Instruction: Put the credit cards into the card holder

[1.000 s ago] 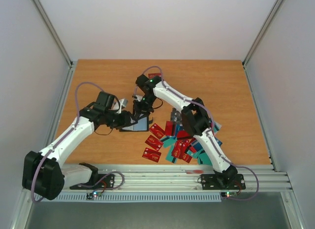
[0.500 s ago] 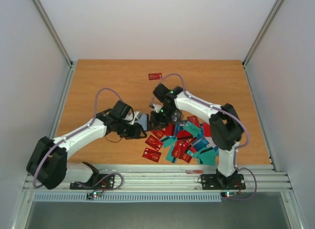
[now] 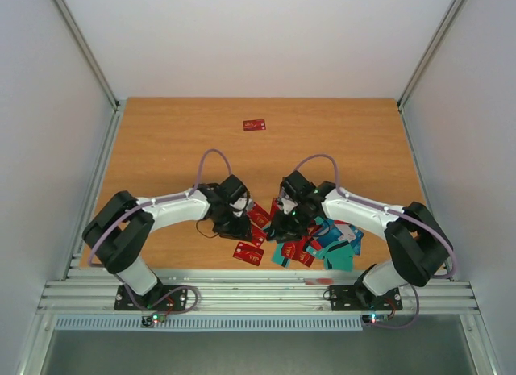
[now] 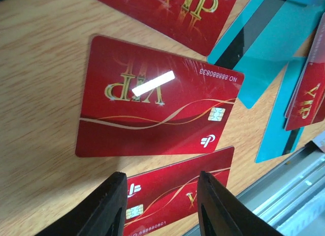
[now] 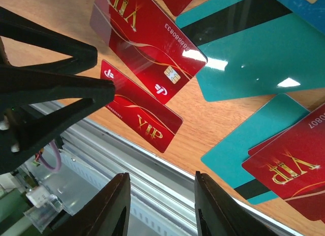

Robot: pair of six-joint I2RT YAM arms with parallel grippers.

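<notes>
1. Credit cards [image 3: 322, 239] lie on the wooden table [image 3: 161, 141], most in an overlapping red and teal pile nr the front edge, right of centre.
2. Aluminium rail [image 3: 266, 288] runs along the table's near edge, just beside the pile.
3. Left arm [image 3: 173, 207] and right arm [image 3: 363, 207] are folded low, wrists close together at front-centre.
4. Left gripper [image 4: 160, 177]: jaws apart, nothing between them. It is low over the wood at the pile's left fringe.
5. Right gripper [image 5: 161, 176]: jaws apart, nothing between them. It sits over the pile's left end, w/ the left gripper's dark fingers at the left of its view.
6. Red VIP card [image 4: 157, 119] w/ chip lies flat on bare wood, just ahead of the left fingertips.
7. Second red card [image 4: 177, 188] lies directly under the left jaws, just beside item 6; touching or not, cannot tell.
8. Teal cards [image 5: 244, 58] w/ black stripe lie flat, right of both red cards.
9. Lone red card [image 3: 255, 125] lies at the far side, well apart from the rest.
</notes>
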